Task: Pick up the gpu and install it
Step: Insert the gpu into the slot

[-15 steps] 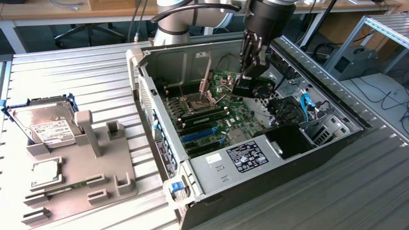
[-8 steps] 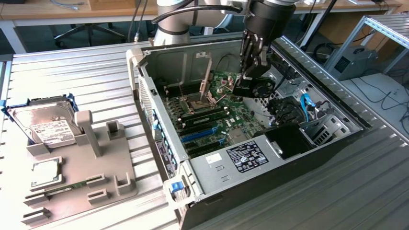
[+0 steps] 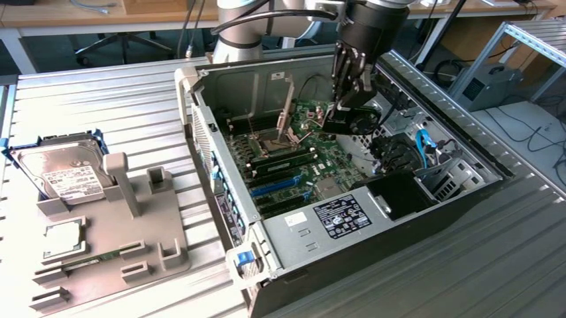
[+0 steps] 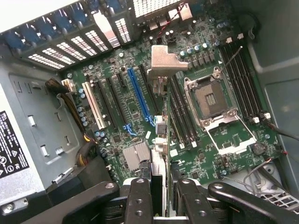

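The gpu (image 3: 352, 122) is clamped edge-on in the jaws of the gripper (image 3: 346, 106), right of centre in the upper half of the exterior view, above the motherboard (image 3: 292, 159) of the open computer case (image 3: 205, 142). Pick-up is judged done. The card is not yet seated in an expansion slot (image 4: 141, 95).

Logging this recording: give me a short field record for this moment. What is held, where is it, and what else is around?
gripper: jaws closed on the gpu
gpu position: inside the open computer case, above the motherboard, apparently not seated in a slot
gpu orientation: on edge, roughly parallel to the blue slot
off-case items: hard drive in the grey tray at the exterior view's left
task status: gpu picked up, not installed
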### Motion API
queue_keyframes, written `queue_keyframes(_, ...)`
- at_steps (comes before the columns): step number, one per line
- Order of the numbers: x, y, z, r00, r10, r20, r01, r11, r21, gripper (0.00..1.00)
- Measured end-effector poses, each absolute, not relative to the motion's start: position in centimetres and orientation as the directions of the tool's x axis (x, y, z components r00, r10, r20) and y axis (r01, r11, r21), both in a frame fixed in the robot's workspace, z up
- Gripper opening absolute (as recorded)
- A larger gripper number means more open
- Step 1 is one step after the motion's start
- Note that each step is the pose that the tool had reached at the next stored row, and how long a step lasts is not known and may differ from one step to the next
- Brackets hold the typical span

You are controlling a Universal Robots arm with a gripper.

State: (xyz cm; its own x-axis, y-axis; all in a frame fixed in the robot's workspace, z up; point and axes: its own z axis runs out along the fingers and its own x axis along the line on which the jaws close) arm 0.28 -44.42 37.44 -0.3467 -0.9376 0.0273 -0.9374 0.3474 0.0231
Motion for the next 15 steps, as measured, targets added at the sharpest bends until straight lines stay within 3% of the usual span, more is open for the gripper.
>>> queue_keyframes(15,0.48,-44.42,37.27,-0.274,-0.961,0.027,-0.961,0.275,0.023,0.26)
